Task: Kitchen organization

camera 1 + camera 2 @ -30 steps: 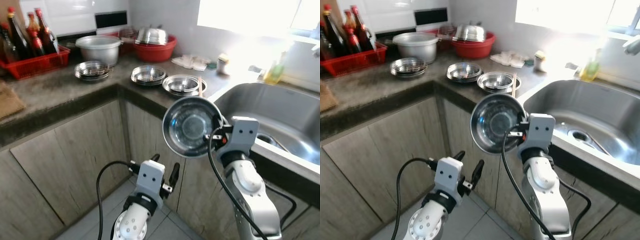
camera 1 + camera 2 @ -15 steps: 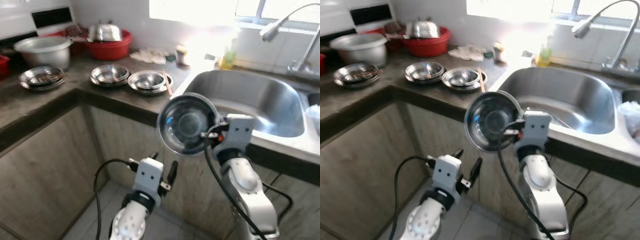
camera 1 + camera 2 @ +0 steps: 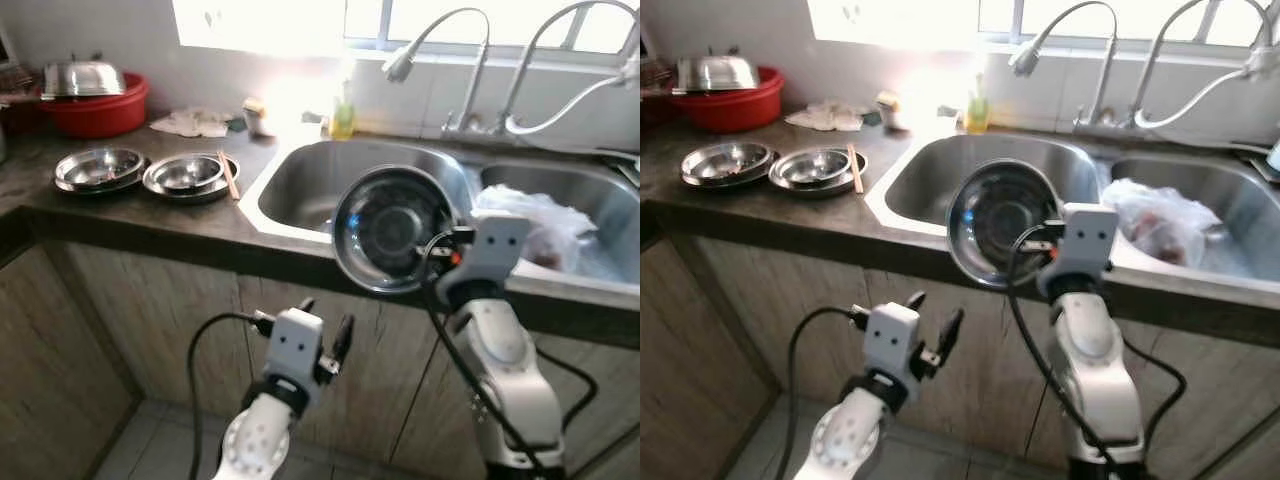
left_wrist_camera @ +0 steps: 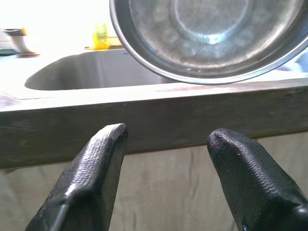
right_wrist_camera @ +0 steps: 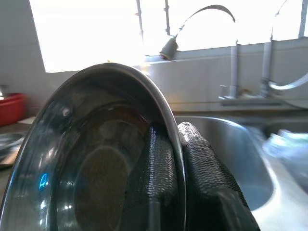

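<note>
My right gripper [image 3: 440, 250] is shut on the rim of a round steel bowl [image 3: 390, 228], which it holds on edge, its hollow facing me, in front of the left sink basin [image 3: 330, 185]. In the right wrist view the two fingers [image 5: 161, 168] pinch the bowl's rim [image 5: 144, 86]. My left gripper [image 3: 325, 325] hangs low before the cabinet doors, open and holding nothing; its view looks up at the bowl's hollow [image 4: 211, 33] and the counter edge [image 4: 144, 106].
Two steel dish stacks [image 3: 98, 167] [image 3: 190, 173] with chopsticks [image 3: 229, 174] lie on the counter left of the sink. A red basin [image 3: 95, 110] with a lid stands behind. A plastic bag [image 3: 535, 220] fills the right basin. Two faucets [image 3: 440, 40] arch over the sinks.
The camera has swung right: the sink and faucets now lie straight ahead, and the pot and bottle rack have gone out of frame. The bowl stays in my right gripper.
</note>
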Robot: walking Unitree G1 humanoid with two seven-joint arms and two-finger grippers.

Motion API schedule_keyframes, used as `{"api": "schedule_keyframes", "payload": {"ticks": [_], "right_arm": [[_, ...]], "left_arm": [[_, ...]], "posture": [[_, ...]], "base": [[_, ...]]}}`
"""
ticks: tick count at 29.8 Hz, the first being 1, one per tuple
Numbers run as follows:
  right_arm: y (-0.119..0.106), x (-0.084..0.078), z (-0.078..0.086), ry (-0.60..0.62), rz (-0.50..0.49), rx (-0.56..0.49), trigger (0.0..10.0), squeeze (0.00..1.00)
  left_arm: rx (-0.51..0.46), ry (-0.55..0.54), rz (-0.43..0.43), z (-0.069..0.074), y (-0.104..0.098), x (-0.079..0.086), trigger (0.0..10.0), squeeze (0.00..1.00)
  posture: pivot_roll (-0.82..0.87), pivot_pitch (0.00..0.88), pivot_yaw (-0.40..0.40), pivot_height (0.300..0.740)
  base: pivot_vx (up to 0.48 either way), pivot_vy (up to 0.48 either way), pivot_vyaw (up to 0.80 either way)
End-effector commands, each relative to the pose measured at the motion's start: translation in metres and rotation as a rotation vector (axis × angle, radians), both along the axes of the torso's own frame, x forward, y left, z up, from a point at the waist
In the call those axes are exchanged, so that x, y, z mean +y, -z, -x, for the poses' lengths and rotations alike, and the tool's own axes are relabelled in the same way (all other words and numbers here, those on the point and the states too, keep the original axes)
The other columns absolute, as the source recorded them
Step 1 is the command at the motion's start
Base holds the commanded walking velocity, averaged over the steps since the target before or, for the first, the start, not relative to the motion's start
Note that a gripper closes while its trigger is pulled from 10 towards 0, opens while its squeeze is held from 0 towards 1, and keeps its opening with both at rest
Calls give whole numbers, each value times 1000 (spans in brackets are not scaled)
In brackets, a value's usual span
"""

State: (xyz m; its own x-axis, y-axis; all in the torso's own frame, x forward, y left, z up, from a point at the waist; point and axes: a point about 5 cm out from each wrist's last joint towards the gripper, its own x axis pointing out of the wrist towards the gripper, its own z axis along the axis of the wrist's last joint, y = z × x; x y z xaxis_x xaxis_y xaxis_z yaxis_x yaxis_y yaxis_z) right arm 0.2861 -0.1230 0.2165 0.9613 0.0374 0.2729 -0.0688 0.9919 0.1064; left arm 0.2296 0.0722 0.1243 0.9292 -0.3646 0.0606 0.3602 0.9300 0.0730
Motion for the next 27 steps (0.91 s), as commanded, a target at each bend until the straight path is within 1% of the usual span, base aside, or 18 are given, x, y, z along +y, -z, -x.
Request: {"api": "schedule_keyframes", "payload": {"ticks": [1, 4, 18, 22, 25, 27], "right_arm": [[-5, -3, -3, 4, 2, -12, 10000, 0], [-9, -6, -7, 1, 12, -20, 10000, 0], [-18, -8, -17, -21, 38, -44, 10000, 0], [-22, -6, -18, -49, 81, -64, 10000, 0], [-22, -6, -20, -52, 79, -63, 10000, 0], [-21, -6, -22, -54, 72, -48, 10000, 0]], "left_arm": [[-8, -8, 10, -2, -4, 0, 10000, 0], [-27, -22, 13, -6, -9, 3, 10000, 0], [-28, -19, 14, -6, -9, 1, 10000, 0], [-29, -19, 16, -7, -9, 1, 10000, 0], [-30, -20, 16, -7, -9, 1, 10000, 0], [-22, -24, 24, -7, -9, 2, 10000, 0]], "posture": [[97, 0, -42, 740], [98, 0, -44, 740], [100, 0, -52, 740], [100, 0, -53, 740], [101, 0, -54, 740], [100, 0, -54, 740]], "base": [[349, 0, 0], [409, 0, 0], [480, 0, 0], [480, 0, 0], [480, 0, 448], [324, 0, 0]]}}
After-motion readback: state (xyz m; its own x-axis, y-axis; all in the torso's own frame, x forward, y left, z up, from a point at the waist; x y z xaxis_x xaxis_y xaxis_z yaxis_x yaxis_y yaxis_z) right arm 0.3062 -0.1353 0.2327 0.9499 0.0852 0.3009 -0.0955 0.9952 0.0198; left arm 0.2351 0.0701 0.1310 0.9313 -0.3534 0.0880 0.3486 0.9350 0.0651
